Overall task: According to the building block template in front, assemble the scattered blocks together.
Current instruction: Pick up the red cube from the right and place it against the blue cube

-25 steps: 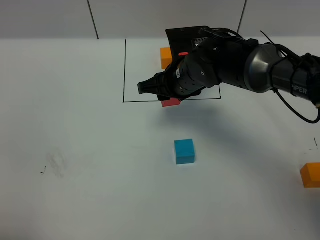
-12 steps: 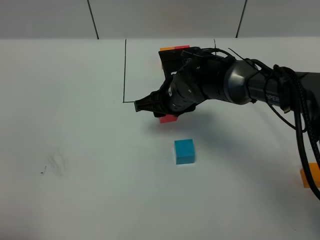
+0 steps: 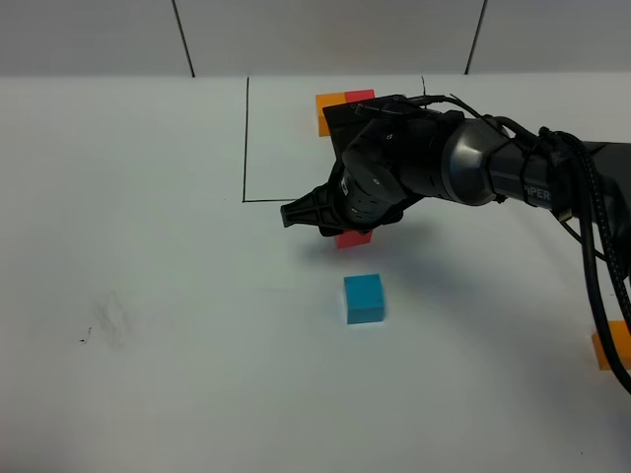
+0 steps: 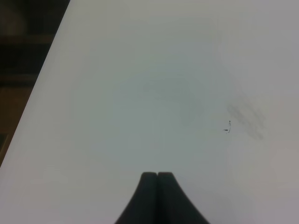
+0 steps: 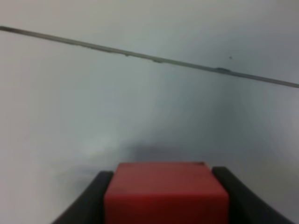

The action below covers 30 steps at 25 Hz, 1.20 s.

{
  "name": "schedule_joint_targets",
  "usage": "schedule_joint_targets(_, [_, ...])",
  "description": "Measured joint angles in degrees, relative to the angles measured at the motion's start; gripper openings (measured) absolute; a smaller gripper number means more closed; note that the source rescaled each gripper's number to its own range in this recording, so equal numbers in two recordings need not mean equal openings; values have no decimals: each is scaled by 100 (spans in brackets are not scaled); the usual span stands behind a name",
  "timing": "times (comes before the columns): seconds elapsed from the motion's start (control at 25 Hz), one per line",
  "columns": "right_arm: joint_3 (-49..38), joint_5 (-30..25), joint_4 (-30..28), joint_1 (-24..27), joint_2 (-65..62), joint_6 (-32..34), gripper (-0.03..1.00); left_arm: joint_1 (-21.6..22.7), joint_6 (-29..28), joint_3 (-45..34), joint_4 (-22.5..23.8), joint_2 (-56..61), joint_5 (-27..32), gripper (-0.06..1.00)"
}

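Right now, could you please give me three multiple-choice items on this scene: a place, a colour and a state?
1. Where is the loose blue cube relative to the black outline? A inside; B outside, nearer the camera; C on its line.
2. What colour is the cube in the right end effector? A blue; B orange; C red.
3. How is the left end effector? A shut, empty; B wide open; C shut on a cube.
Answers: B, it lies clear of the outline; C, a red cube sits between the fingers; A, its fingers meet on nothing.
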<state>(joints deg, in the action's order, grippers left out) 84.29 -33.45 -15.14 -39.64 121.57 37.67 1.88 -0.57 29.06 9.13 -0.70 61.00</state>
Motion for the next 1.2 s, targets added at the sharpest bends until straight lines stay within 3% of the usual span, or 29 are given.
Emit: schedule_joint_targets(1.2, [0,-354,136,-52,250,334,43,0,0,0,0,0,-5,0])
